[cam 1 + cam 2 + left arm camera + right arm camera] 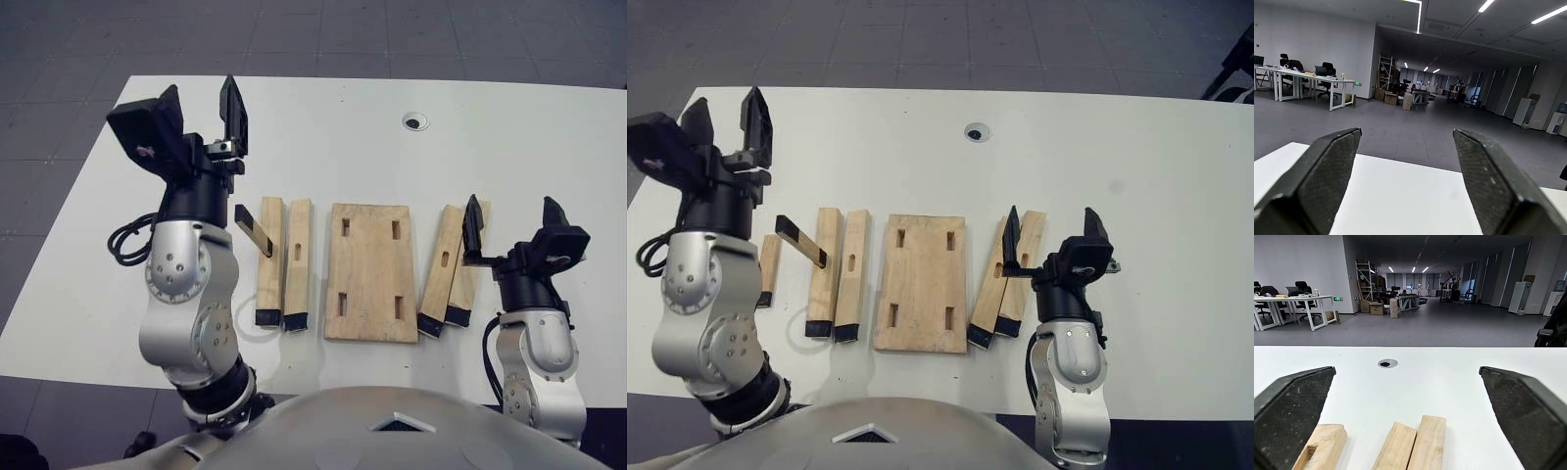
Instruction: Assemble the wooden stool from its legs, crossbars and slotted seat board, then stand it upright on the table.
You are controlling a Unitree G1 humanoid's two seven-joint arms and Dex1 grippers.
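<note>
Wooden legs (269,259) and the seat board (369,271) are lying flat side by side, seemingly for easy picking, while the left gripper (203,88) and the right gripper (512,204) are hovering empty, fingers apart.

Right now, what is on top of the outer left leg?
A short black-tipped crossbar stands up with one end in the outer left leg's slot, and its other end sticks up. The leg's slot is covered.
</note>
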